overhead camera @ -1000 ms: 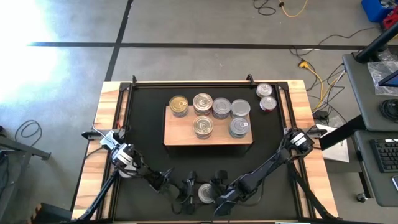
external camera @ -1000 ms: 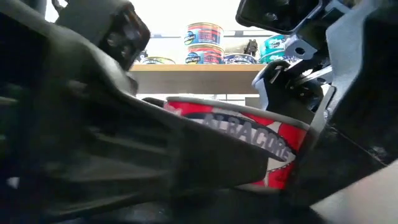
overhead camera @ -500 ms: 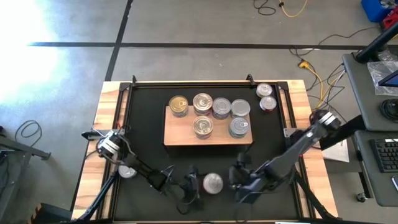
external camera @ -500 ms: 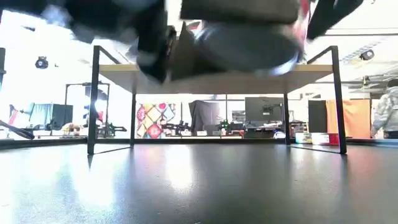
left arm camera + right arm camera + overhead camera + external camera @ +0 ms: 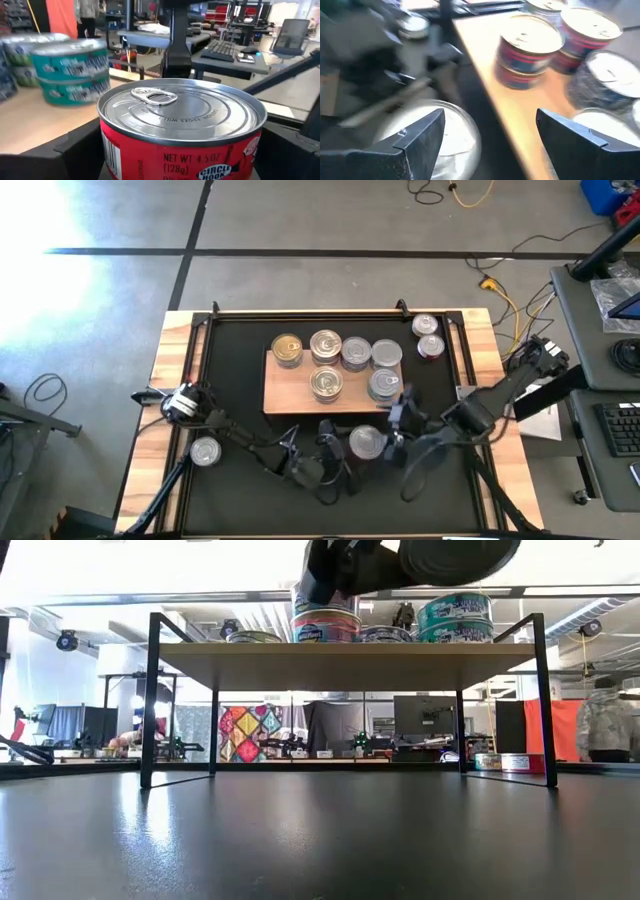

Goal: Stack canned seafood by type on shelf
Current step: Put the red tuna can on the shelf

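Note:
A red-labelled tin of canned seafood (image 5: 182,125) with a silver pull-tab lid stands upright between the fingers of my left gripper (image 5: 352,452), just in front of the shelf's near edge. The low view shows the tin's underside (image 5: 455,555) high above the black mat. The shelf (image 5: 285,398) is a pale wood board on black legs (image 5: 148,700); several tins (image 5: 327,383) stand on its top. My right gripper (image 5: 400,418) hovers open by the shelf's near right corner, with nothing between its fingers (image 5: 415,142). My left gripper pinches the tin's red side wall (image 5: 111,150) between its two fingers (image 5: 75,150), one on each opposite side. The fingers lie level and come from the table's near left. The tin sits upright, lid up, lifted clear of the mat.
One loose tin (image 5: 205,450) lies on the mat near the left arm. Two more tins (image 5: 427,335) stand at the mat's far right corner. Two teal tins (image 5: 70,67) are stacked on the shelf. The black mat (image 5: 320,840) in front of the shelf is bare.
My left gripper has risen from the mat near the table's front edge and gone toward the shelf with the tin, which is now lifted clear and upright. My right gripper has drawn away from the tin, up and toward the shelf's near right corner.

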